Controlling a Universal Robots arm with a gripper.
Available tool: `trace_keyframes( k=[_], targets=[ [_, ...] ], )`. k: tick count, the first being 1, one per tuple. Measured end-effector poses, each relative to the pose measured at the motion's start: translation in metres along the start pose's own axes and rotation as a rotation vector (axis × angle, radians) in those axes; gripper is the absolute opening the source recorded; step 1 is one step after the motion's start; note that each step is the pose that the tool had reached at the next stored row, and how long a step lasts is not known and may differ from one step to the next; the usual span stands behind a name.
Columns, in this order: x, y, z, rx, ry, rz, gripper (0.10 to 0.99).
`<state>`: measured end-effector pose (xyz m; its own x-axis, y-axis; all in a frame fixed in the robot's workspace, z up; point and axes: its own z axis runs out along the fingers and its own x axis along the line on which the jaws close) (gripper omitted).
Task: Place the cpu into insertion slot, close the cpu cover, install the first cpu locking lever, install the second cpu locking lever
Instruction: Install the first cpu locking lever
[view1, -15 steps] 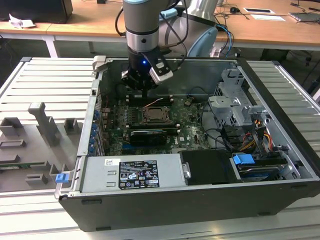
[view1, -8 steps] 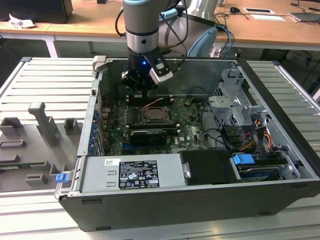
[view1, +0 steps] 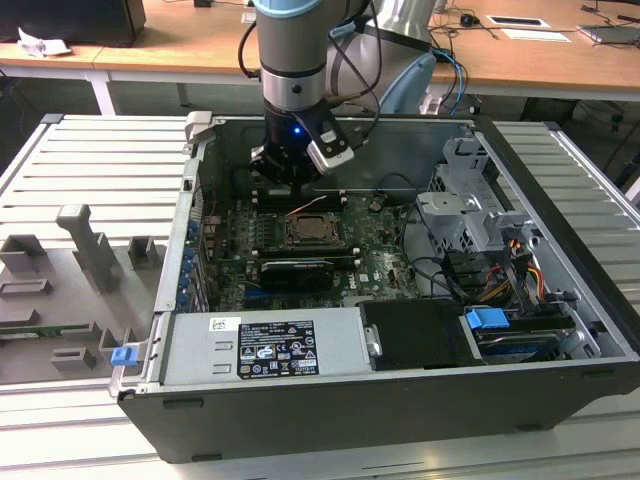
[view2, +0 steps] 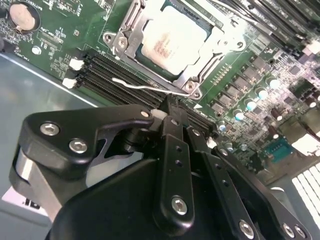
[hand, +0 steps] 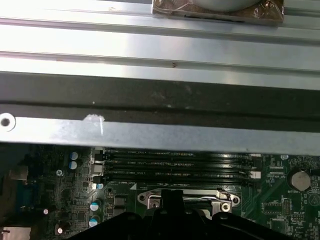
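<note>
Exterior view: the gripper (view1: 297, 188) hangs inside the open computer case (view1: 400, 410), just above the insertion slot (view1: 305, 232). Second wrist view: the cpu (view2: 172, 40) lies in the slot with the cpu cover (view2: 121, 41) down flat around it, and the fingers (view2: 172, 150) are drawn together near a thin wire lever (view2: 135, 85). First wrist view: the gripper's tip (hand: 172, 196) stands at the cover's frame, with the memory slots (hand: 180, 162) beyond it.
</note>
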<state>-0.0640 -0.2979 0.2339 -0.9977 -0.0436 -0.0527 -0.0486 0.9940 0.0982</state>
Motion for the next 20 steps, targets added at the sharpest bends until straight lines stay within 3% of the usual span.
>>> trace_keyframes(
  k=[8, 16, 20],
  targets=[
    [-0.0005, -0.0002, 0.0021, 0.0, 0.0001, -0.001, 0.106],
    [-0.0083, -0.0008, 0.0056, 0.0, 0.0002, -0.001, 0.106],
    [-0.0116, 0.0022, 0.0082, 0.0, 0.0002, 0.0, 0.106]
  ],
)
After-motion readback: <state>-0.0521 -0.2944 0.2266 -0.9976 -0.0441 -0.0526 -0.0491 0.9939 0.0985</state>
